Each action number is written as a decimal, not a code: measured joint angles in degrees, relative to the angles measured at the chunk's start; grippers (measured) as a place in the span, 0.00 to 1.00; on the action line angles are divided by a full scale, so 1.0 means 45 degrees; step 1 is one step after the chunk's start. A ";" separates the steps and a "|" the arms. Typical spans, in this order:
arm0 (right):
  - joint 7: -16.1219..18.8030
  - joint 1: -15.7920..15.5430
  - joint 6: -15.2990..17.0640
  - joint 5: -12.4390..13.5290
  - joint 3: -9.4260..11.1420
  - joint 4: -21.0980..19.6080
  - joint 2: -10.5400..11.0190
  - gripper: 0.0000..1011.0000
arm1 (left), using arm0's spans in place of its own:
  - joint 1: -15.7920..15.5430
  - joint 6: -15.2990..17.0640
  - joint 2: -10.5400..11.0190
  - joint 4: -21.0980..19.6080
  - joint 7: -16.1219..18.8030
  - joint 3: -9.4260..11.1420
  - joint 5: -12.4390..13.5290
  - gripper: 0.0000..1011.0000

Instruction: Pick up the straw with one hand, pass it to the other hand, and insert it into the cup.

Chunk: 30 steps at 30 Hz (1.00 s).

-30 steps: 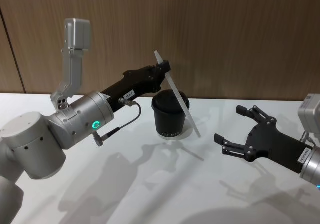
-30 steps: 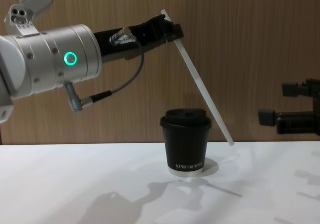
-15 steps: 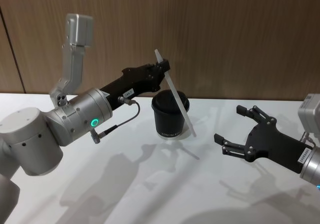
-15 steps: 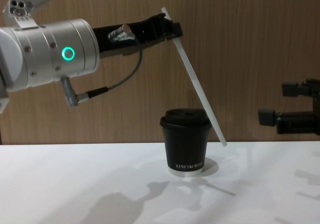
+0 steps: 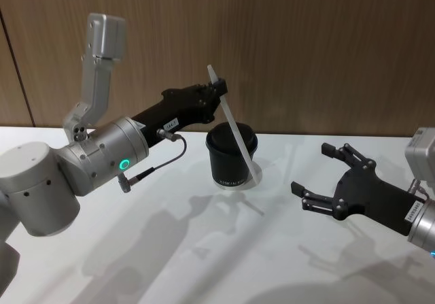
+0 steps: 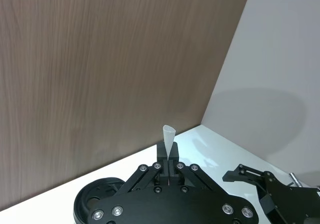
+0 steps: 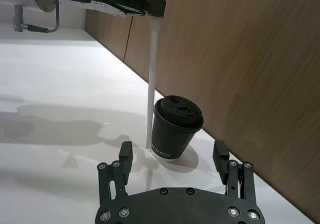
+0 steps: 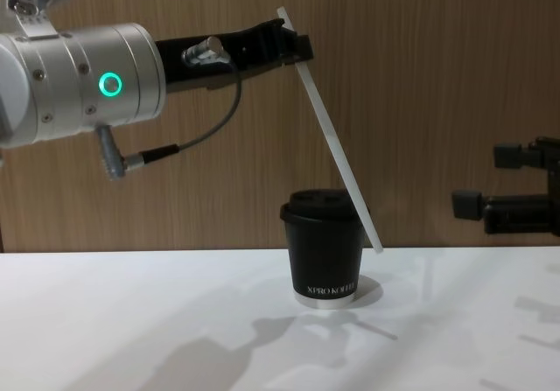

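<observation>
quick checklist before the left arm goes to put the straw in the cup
1. Left gripper shut on the straw near its top: ok.
2. Straw's lower end above the cup lid: not ok, it hangs beside the cup, below lid height.
3. Straw upright: not ok, tilted.
4. Cup upright, lid on: ok.
5. Right gripper open and apart from the cup: ok.

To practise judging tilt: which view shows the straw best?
Chest view: the straw shows full length, side-on, tilted. Head view foreshortens it across the cup; right wrist sees it nearly upright; left wrist, its top end.
</observation>
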 joint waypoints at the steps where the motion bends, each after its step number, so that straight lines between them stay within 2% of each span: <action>1: 0.0000 0.0001 0.0000 0.0000 0.0000 0.0000 0.0001 0.99 | -0.0010 0.0014 0.0041 -0.0041 0.0022 0.0007 0.0000 0.00; 19: 0.0000 0.0000 -0.0001 0.0000 0.0000 0.0000 0.0001 0.99 | -0.0584 0.0212 0.0521 -0.0316 0.0043 0.0340 0.0300 0.00; 30: 0.0000 0.0001 0.0000 0.0000 0.0000 0.0000 0.0001 0.99 | -0.1182 0.0321 0.0878 -0.0553 0.0028 0.0593 0.0970 0.00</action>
